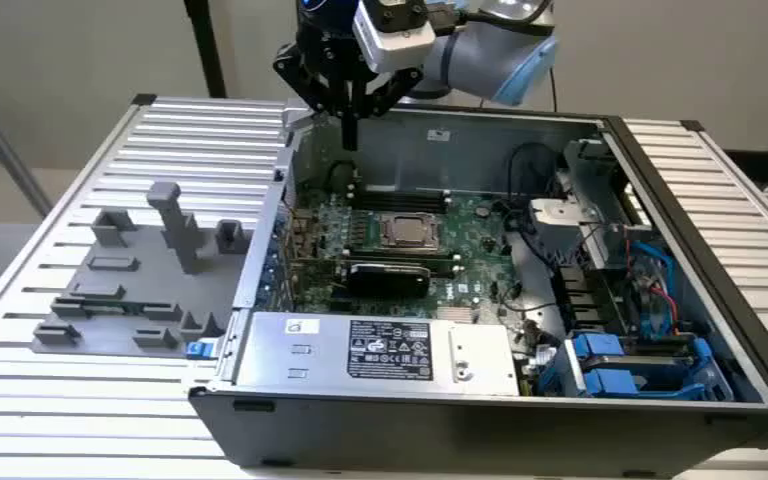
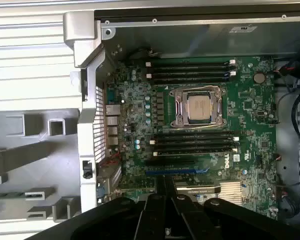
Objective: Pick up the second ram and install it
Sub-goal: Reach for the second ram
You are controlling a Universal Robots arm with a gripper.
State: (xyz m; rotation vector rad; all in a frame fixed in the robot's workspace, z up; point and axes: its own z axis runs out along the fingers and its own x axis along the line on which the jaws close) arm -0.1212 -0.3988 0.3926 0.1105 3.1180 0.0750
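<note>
The pincer [image 1: 349,145], tips together, hangs over the case [image 1: 491,425] corner; second ram [image 2: 7,194] lies edge-cropped in the fixture [image 1: 91,282].

Gripper [image 2: 165,187] cut off at the picture's edge, covering part of the motherboard [image 2: 250,100]; arm [image 1: 491,45] likewise cropped.

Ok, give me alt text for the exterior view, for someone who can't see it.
The robot's end effector hangs over the far end of an open computer case on a slatted table. Its motherboard and processor are exposed; a grey fixture sits at the exterior view's left.
</note>
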